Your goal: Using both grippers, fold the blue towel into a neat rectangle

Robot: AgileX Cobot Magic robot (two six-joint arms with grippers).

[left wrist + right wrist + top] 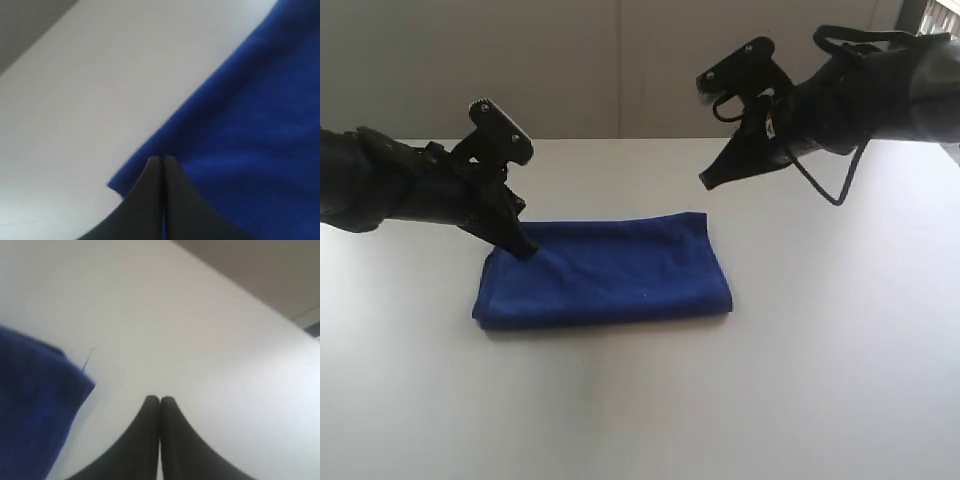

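Note:
The blue towel (pixel 605 272) lies folded as a flat rectangle in the middle of the white table (pixel 820 380). My left gripper (pixel 525 250) is shut, and its tips are in the air over the towel's far left corner. In the left wrist view the closed jaws (pixel 162 159) point onto the blue towel (pixel 250 125) just inside that corner, with no fold visibly pinched between them. My right gripper (pixel 706 180) is shut and empty, hanging in the air above and behind the towel's far right corner. The right wrist view shows its tips (pixel 160 399) over bare table, beside the towel (pixel 30 405) and a loose thread (pixel 89 358).
A pale wall (pixel 620 60) runs behind the table's far edge. Bare white tabletop surrounds the towel on all sides. A black cable loop (pixel 830 185) hangs under the right arm.

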